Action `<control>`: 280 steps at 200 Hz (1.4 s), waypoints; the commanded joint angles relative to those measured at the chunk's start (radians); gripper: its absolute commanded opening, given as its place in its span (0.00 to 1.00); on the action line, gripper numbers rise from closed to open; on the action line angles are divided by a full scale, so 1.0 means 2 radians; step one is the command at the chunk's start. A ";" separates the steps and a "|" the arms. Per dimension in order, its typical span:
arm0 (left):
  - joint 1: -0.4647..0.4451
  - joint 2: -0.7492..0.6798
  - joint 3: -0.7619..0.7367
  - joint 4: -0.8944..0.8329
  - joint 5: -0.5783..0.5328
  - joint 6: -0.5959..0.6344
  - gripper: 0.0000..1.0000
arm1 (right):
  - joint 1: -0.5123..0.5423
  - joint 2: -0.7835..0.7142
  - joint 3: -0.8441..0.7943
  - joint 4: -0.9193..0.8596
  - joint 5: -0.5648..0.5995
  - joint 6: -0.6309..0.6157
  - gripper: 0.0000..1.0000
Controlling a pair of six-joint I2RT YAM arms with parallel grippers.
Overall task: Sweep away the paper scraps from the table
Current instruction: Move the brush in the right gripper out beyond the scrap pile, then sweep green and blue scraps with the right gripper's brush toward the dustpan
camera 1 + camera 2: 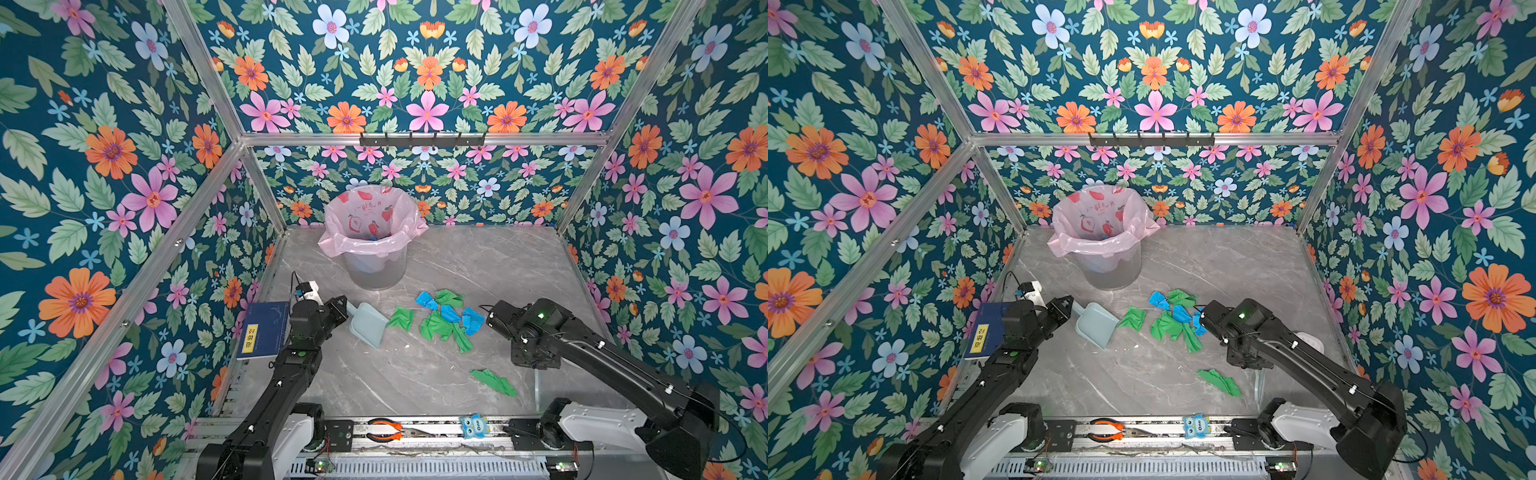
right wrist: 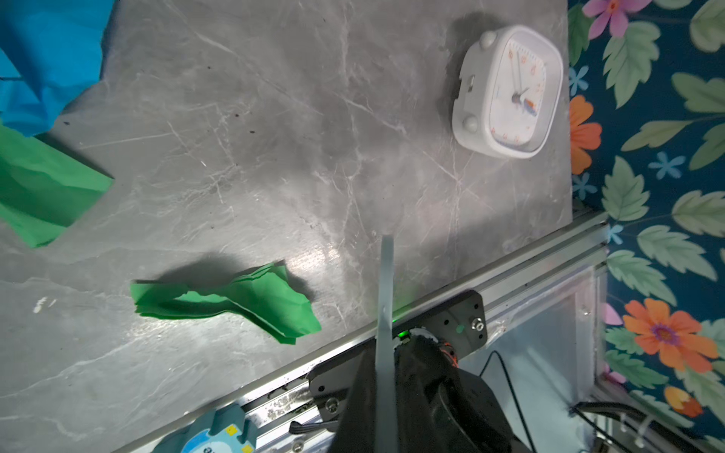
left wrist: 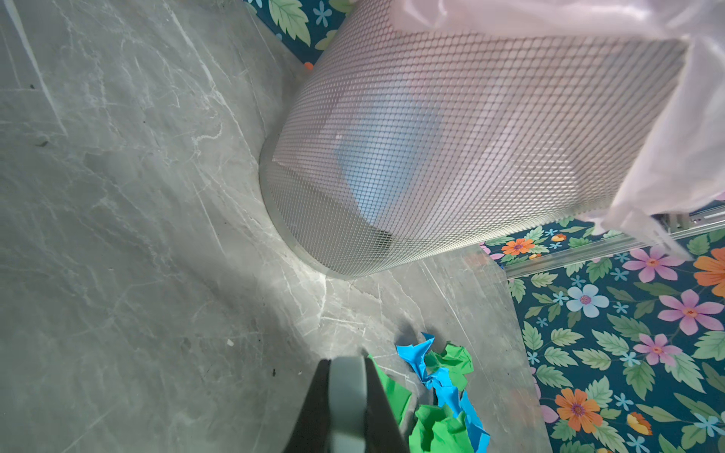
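1. One grey marble-patterned worktop (image 1: 478, 257) carries everything.
2. Two black arms (image 1: 602, 357) are angled inward, wrists low.
3. One mesh wastebasket (image 1: 376, 270), pink-lined, is stood at the back.
4. One pale-blue plastic dustpan (image 1: 368, 324) is clamped in the left pincer (image 3: 347, 364).
5. Crumpled paper scraps (image 1: 434, 326), roughly five green and three blue, are clustered mid-worktop; one green lies apart.
6. One thin grey strip (image 2: 386, 282) is gripped by the right pincer (image 2: 386, 353).

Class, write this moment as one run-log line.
left tool: shut on dustpan | right tool: shut on grey strip | scraps: on table
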 commanded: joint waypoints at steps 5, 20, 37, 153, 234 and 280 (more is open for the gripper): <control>0.001 0.001 -0.001 0.016 0.006 -0.001 0.00 | 0.000 -0.023 -0.011 0.071 -0.038 0.021 0.00; 0.001 0.003 0.000 0.017 0.006 -0.001 0.00 | 0.000 -0.019 -0.012 0.107 -0.052 0.017 0.00; 0.001 0.004 0.000 0.017 0.005 -0.002 0.00 | 0.001 0.003 -0.006 0.143 -0.070 0.015 0.00; 0.001 -0.021 -0.011 -0.019 -0.025 0.025 0.00 | 0.001 0.020 0.068 0.229 0.008 -0.167 0.00; 0.001 0.069 -0.127 0.314 -0.036 -0.050 0.00 | -0.002 0.105 0.112 0.405 -0.001 -0.301 0.00; 0.001 0.063 -0.176 0.414 -0.108 -0.058 0.00 | -0.017 0.127 0.108 0.457 -0.046 -0.336 0.00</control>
